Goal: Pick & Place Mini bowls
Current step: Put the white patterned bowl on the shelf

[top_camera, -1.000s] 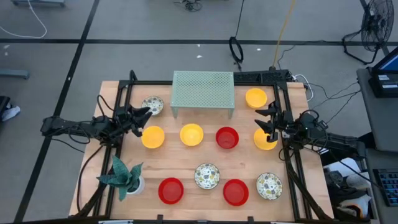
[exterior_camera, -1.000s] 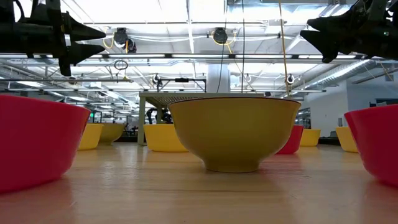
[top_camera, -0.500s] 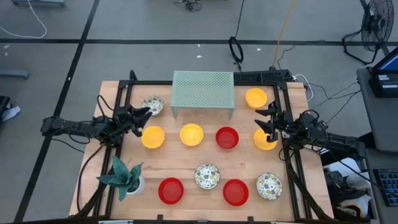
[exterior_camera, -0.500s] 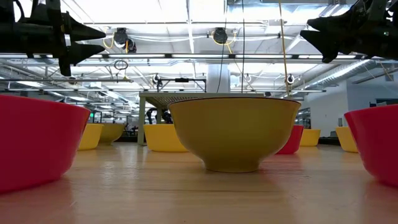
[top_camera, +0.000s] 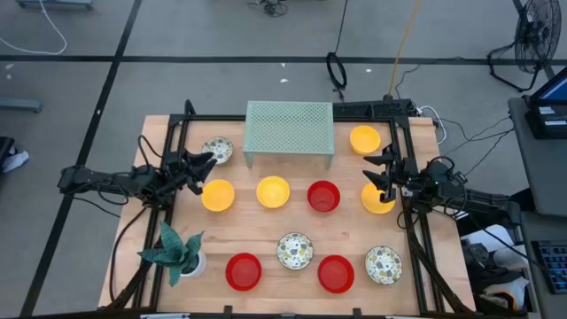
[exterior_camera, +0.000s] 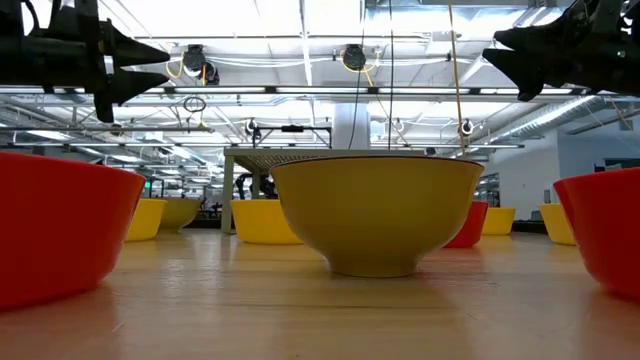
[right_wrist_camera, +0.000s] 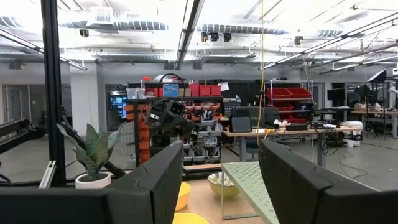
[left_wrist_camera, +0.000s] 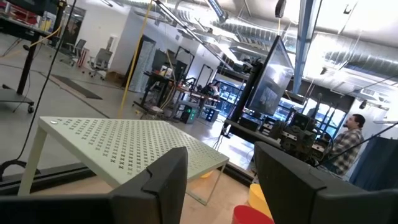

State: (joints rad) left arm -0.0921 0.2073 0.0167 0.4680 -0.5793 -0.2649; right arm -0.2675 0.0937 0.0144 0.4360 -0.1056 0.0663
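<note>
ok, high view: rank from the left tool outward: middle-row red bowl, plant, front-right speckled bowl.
From the left tool:
1. Plant, front-left corner.
2. Red bowl, middle row, right of centre.
3. Speckled bowl, front-right corner.

The high camera is looking straight down; the low one is sitting close behind a yellow bowl (exterior_camera: 377, 212); both wrist cameras are sharing the green rack (left_wrist_camera: 134, 146)
</note>
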